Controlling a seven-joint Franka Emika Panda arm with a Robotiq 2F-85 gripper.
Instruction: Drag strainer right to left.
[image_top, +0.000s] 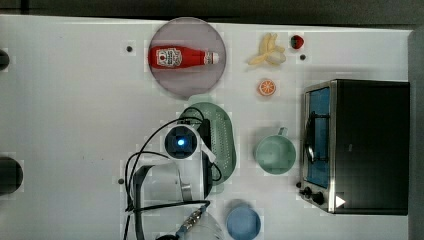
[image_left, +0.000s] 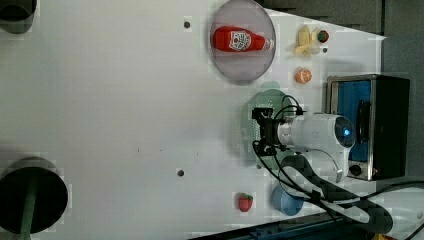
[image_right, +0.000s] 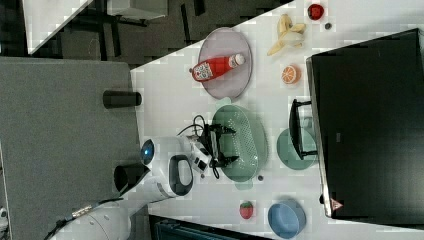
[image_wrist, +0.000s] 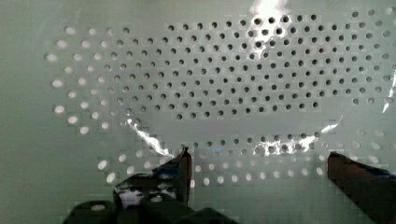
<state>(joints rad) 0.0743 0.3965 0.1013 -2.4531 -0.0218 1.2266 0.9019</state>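
white table (image_top: 75, 110), dark floor (image_right: 150, 30).

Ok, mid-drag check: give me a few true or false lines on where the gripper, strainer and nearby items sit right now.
1. The gripper is open, with its fingers down inside the strainer. True.
2. The ketchup bottle stands upright on the table. False: it lies on its side on the round plate.
3. In the top view, the mug sits between the strainer and the toaster oven. True.
4. The blue bowl is stacked inside the strainer. False: it sits apart on the table, near the top view's bottom edge.
5. The banana lies in the mug. False: it lies on the table beside the strawberry.
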